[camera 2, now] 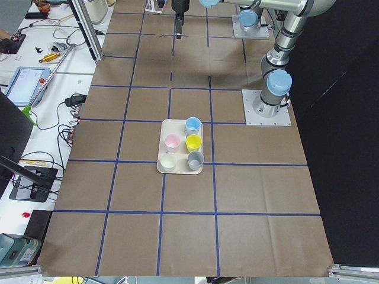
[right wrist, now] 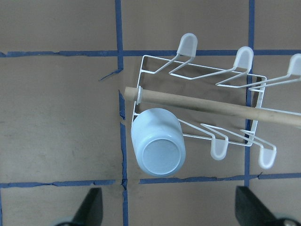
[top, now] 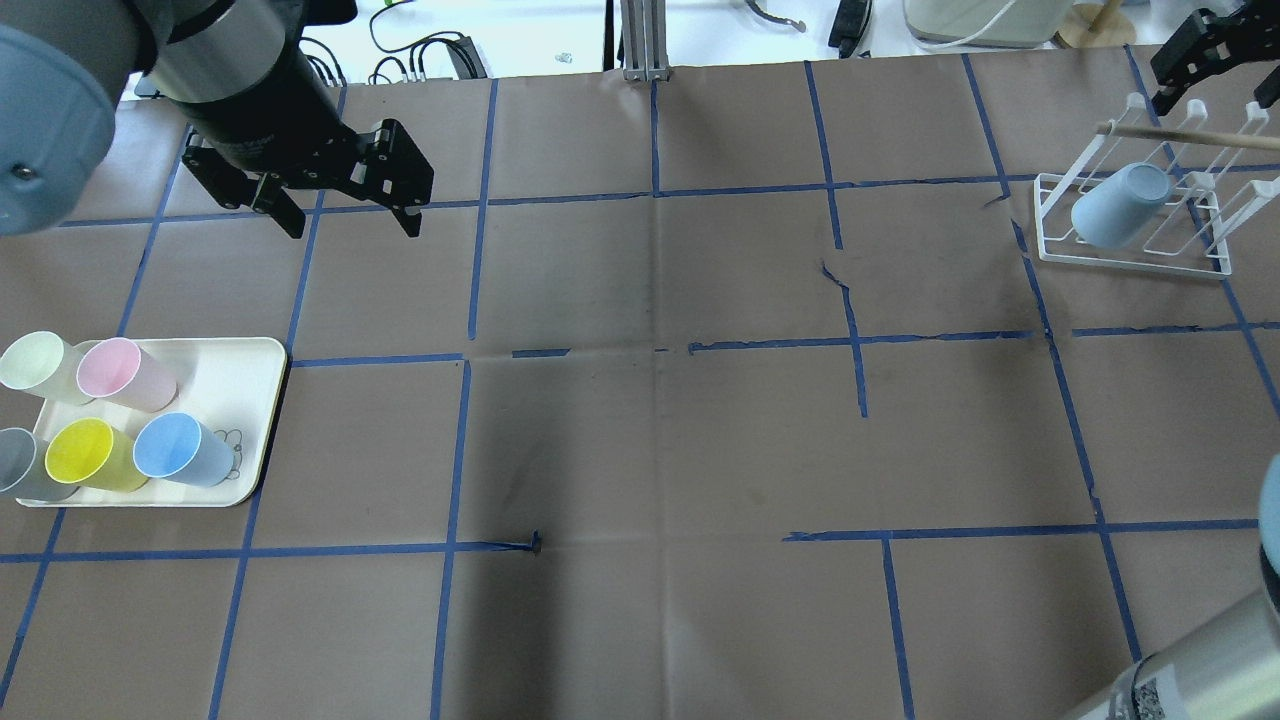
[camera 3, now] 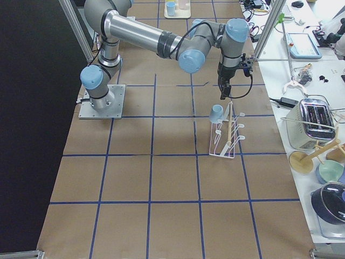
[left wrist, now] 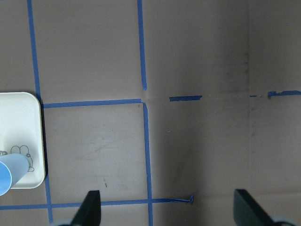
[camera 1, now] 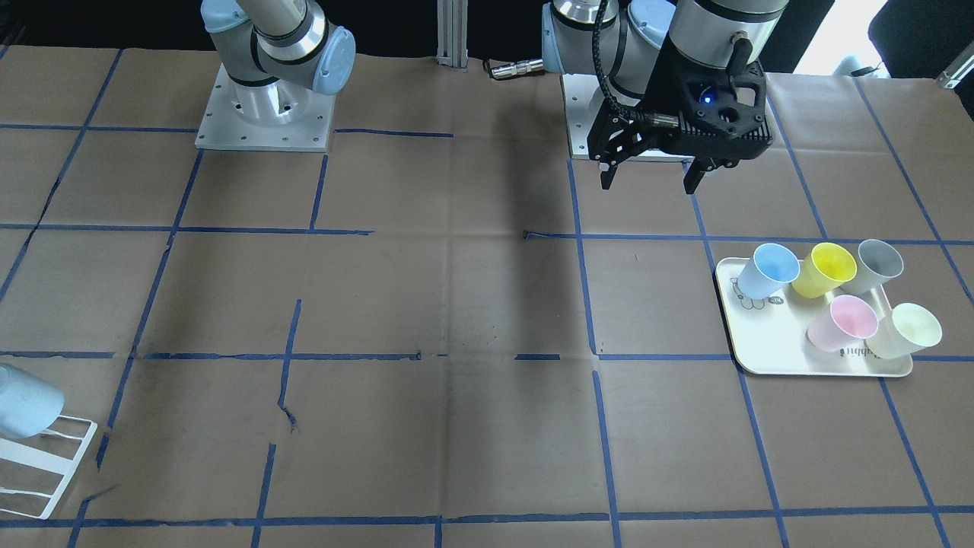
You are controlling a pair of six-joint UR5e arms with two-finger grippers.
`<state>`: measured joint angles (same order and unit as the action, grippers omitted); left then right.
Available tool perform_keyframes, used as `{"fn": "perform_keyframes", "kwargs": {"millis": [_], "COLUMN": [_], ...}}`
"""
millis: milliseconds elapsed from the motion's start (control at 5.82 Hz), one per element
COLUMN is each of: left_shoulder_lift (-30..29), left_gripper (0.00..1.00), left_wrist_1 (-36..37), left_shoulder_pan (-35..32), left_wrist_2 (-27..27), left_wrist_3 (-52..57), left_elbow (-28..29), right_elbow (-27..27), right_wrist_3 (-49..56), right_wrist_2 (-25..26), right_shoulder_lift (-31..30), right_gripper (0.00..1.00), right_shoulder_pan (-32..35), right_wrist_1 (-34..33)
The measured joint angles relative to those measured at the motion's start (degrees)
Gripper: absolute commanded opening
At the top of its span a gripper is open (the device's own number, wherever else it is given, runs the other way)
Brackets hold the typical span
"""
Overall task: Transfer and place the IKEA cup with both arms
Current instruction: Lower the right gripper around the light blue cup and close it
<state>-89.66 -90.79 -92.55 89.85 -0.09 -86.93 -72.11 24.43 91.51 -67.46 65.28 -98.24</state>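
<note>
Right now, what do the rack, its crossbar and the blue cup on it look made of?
Rack: thin bent wire with a white coating, probably painted or plastic-coated metal.
Crossbar: tan, matte round rod, looks like a wooden dowel.
Blue cup: opaque, even pale blue, matte, likely moulded plastic.

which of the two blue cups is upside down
The blue cup on the white wire rack, hung base upward; the other blue cup stands mouth-up on the tray.
</note>
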Motion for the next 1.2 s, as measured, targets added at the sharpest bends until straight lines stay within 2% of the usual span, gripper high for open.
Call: {"fn": "perform_keyframes", "kwargs": {"millis": [343, 859, 1202], "left_shoulder_lift": [-0.1, -0.2, -0.3], "left_gripper": [0.98, 0.98, 0.98], "left_wrist_1": [0.0, 0.0, 0.0], "left_shoulder_pan": [0.0, 0.0, 0.0], "left_wrist_2": [0.0, 0.0, 0.0], "left_wrist_3": [0.0, 0.0, 0.0], "left_elbow": [0.0, 0.0, 0.0], "right_elbow": [-2.2, -10.1, -11.8], "right_wrist_3": [-0.1, 0.2, 0.3], "right_wrist_2": [-0.3, -0.1, 0.2], "right_shoulder_lift": [1.5, 1.7, 2.5], "right_gripper": [1.00, 1.00, 1.00], "right_shoulder_pan": [-0.1, -0.1, -0.1], "right_wrist_1": [-0.7, -8.5, -11.2]}}
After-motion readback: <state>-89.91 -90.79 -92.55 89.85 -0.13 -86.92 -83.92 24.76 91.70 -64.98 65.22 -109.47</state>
